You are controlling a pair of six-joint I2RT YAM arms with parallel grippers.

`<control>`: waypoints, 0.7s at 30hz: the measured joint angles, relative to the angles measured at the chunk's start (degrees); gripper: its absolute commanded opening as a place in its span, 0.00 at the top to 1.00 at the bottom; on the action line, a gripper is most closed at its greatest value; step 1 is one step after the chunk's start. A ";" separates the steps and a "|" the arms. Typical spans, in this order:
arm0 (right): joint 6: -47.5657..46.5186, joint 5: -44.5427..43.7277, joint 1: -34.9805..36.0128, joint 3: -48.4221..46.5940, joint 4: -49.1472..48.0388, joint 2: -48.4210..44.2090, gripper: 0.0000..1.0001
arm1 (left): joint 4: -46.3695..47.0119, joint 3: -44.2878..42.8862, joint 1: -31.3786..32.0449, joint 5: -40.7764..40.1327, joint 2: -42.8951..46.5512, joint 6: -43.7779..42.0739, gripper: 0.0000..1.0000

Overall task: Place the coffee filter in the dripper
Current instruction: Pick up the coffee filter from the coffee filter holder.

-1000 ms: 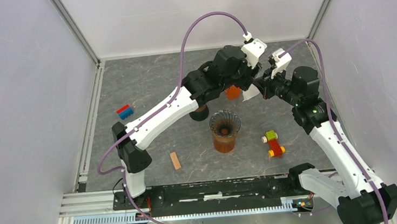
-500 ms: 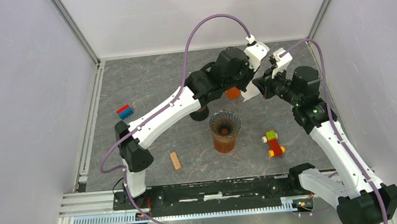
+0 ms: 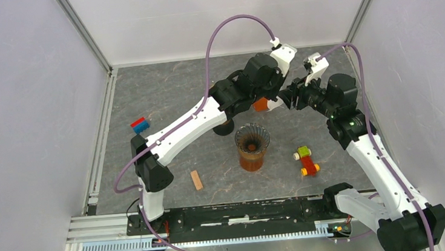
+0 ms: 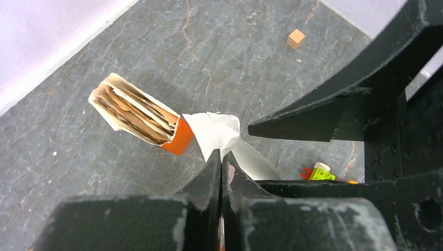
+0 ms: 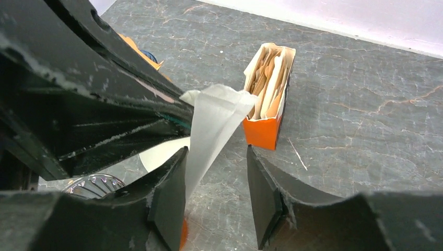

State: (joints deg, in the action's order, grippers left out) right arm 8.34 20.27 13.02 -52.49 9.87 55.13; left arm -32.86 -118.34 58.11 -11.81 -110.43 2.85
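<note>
A: So where is the coffee filter (image 4: 219, 133)?
B: Clamped in the left gripper (image 4: 221, 157), whose jaws are pressed together on the white paper, just beside the orange box (image 4: 180, 142).
A: What's in the box?
B: A packed stack of brown paper filters (image 4: 133, 110), standing on edge in its open mouth.
A: And the right gripper (image 5: 217, 151)?
B: Jaws apart, one on either side of the filter.
A: The dripper (image 3: 251, 138)?
B: On its amber glass (image 3: 251, 160), nearer the arms' bases; the filter is not in it.

walls (image 3: 25, 118): plain pale, left/back/right | tabletop (image 3: 162, 88): grey marbled, centre | rail (image 3: 113, 223): aluminium, bottom | light: even
</note>
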 measured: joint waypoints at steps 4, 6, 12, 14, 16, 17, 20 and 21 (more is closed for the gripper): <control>1.27 0.04 -0.02 1.03 -0.68 0.00 0.48 | 0.00 -0.07 0.00 -3.21 0.00 3.10 0.98; 1.77 0.04 -0.13 1.64 -0.79 0.00 0.50 | 0.00 -0.09 0.00 -4.81 0.00 4.74 0.98; 2.47 0.00 -0.39 2.32 -1.27 0.09 0.52 | -0.11 -0.26 0.00 -8.11 0.00 9.77 0.98; 2.78 0.02 -0.44 2.75 -1.77 0.11 0.53 | -0.66 -0.85 0.00 -9.09 0.00 11.30 0.98; 3.04 0.11 -0.44 3.28 -2.36 0.26 0.54 | -1.36 -1.90 0.00 -9.88 0.00 12.66 0.98; 3.23 0.17 -0.44 3.52 -2.58 0.39 0.54 | -1.40 -2.34 0.00 -10.38 0.00 13.20 0.98; 3.89 0.55 -0.44 4.28 -3.26 0.92 0.59 | -1.49 -4.07 0.00 -11.72 0.00 14.67 0.98; 4.11 0.90 -0.44 4.63 -3.65 1.07 0.62 | -1.49 -4.55 0.00 -12.09 0.00 14.71 0.98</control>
State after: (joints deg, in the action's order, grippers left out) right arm 12.45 21.17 12.58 -47.86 6.22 56.21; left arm -34.35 -122.89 58.11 -23.90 -110.43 17.56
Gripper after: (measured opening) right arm 0.451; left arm 0.032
